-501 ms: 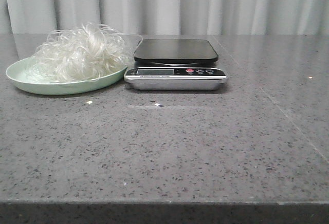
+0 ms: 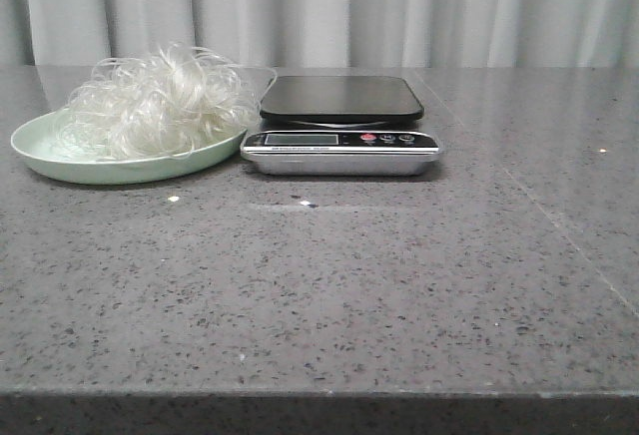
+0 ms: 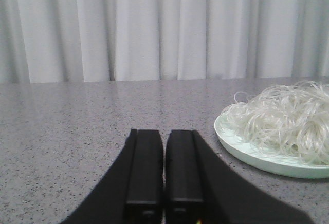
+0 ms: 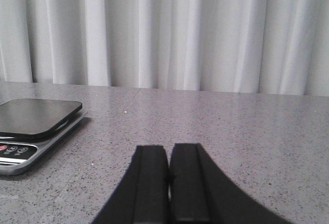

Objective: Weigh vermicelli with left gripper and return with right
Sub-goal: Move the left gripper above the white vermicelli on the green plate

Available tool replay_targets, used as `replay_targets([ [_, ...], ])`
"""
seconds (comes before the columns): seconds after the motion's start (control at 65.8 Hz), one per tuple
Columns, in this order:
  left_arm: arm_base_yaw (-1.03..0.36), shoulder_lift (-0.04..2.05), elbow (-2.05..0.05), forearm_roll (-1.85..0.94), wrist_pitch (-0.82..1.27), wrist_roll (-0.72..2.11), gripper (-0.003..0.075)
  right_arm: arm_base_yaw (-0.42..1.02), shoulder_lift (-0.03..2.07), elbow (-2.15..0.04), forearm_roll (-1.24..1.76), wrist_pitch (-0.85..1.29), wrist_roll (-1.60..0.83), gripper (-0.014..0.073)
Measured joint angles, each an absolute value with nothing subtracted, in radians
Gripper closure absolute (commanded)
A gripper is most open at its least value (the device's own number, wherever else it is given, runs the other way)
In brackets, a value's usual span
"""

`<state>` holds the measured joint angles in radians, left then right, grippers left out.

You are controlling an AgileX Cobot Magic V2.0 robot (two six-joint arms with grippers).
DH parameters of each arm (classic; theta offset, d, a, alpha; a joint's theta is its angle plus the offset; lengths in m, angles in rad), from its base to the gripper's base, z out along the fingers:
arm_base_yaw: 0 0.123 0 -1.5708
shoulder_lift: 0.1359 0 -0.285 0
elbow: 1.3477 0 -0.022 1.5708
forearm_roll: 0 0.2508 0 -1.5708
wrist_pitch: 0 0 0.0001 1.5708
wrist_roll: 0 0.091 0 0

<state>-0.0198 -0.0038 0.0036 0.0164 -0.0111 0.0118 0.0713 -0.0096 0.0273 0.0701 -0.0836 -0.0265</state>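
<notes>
The vermicelli [image 2: 155, 101] is a fluffy mound of white strands heaped on a pale green plate [image 2: 60, 166] at the table's back left. It also shows in the left wrist view as vermicelli [image 3: 288, 118] on the plate [image 3: 241, 149]. Beside the plate stands a kitchen scale [image 2: 341, 121] with a bare black platform, seen too as the scale [image 4: 31, 118] in the right wrist view. My left gripper [image 3: 164, 134] is shut and empty, low over the table, apart from the plate. Shut and empty as well, my right gripper [image 4: 169, 149] sits off to the side of the scale.
Grey speckled table [image 2: 329, 285] with its front edge near the camera. White curtain [image 2: 329, 6] hangs behind the table. Neither arm appears in the front view.
</notes>
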Motion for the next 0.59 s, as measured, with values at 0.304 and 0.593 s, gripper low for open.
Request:
replay_targets([
  [0.304, -0.02, -0.004, 0.004, 0.016, -0.011, 0.012, 0.0594, 0.071, -0.01, 0.027, 0.069, -0.084, -0.027, 0.0426],
  [0.593, -0.02, -0.004, -0.022, -0.049, -0.184, 0.012, 0.0594, 0.071, -0.01, 0.027, 0.069, -0.084, -0.027, 0.0426],
])
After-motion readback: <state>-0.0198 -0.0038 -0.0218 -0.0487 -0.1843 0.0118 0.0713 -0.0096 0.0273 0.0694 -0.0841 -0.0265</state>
